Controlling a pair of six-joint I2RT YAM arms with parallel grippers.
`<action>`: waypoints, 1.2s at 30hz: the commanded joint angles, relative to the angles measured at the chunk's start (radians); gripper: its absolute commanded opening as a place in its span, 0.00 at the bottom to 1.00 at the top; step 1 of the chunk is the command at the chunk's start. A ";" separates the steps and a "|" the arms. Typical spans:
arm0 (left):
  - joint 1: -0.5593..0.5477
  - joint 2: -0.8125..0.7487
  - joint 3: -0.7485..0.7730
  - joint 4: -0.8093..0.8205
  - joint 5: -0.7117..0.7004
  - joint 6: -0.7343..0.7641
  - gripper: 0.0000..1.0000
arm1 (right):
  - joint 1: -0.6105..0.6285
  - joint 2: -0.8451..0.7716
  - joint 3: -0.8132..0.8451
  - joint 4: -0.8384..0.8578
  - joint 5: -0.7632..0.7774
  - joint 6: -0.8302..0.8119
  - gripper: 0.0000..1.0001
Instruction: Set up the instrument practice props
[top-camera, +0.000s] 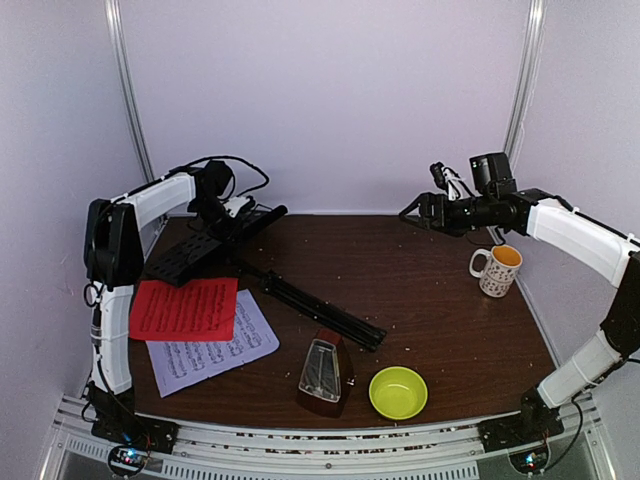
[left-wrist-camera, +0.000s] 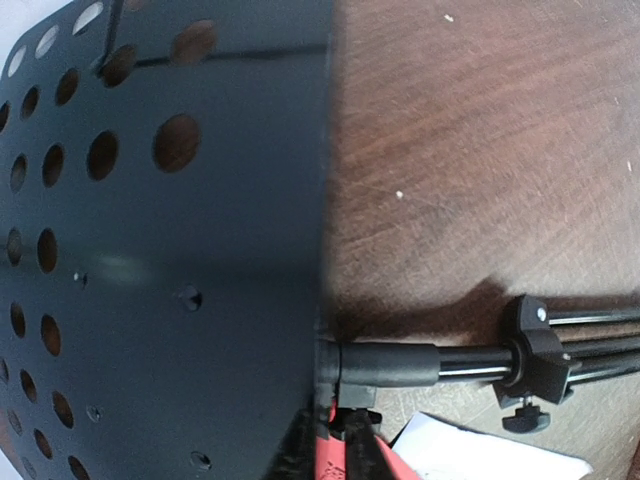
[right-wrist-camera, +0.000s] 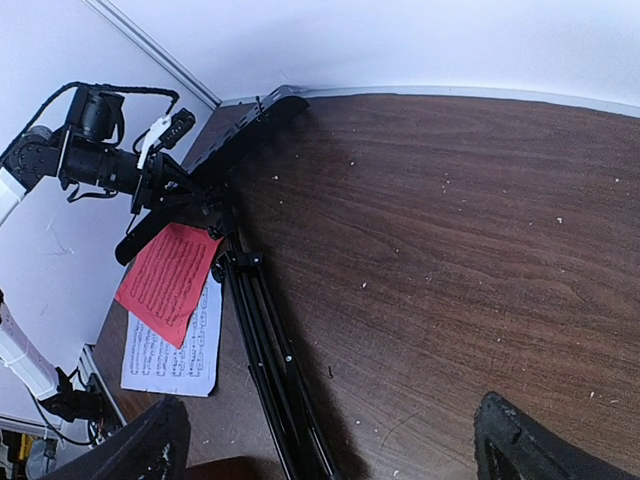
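Plainly, the music stand (top-camera: 300, 298) lies from the desk's (top-camera: 440, 285) back-left corner toward front-centre. The left hand (top-camera: 232, 218) sits at its perforated end, whether clamped I cannot tell. The right hand (top-camera: 408, 213) gapes, farther off.

Black perforated stand (top-camera: 186, 259), red sheet (top-camera: 185, 308), seemingly patterned mug (top-camera: 497, 272).

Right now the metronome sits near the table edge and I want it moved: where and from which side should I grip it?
Probably from above: the metronome lies on its back and tapers toward the back of the table, so straddle its narrow end and close low on its side faces, where a pinch should slip less. The bowl beside it stands apart, leaving finger room.
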 joint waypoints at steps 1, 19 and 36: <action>-0.011 0.008 0.037 -0.008 -0.031 0.023 0.05 | 0.005 -0.033 0.003 -0.017 0.001 -0.018 1.00; -0.064 -0.146 0.118 0.144 -0.277 0.074 0.00 | 0.003 -0.050 0.008 -0.010 0.011 -0.024 1.00; -0.231 -0.340 0.162 0.506 -0.519 0.464 0.00 | -0.017 -0.095 -0.052 0.074 -0.010 -0.008 1.00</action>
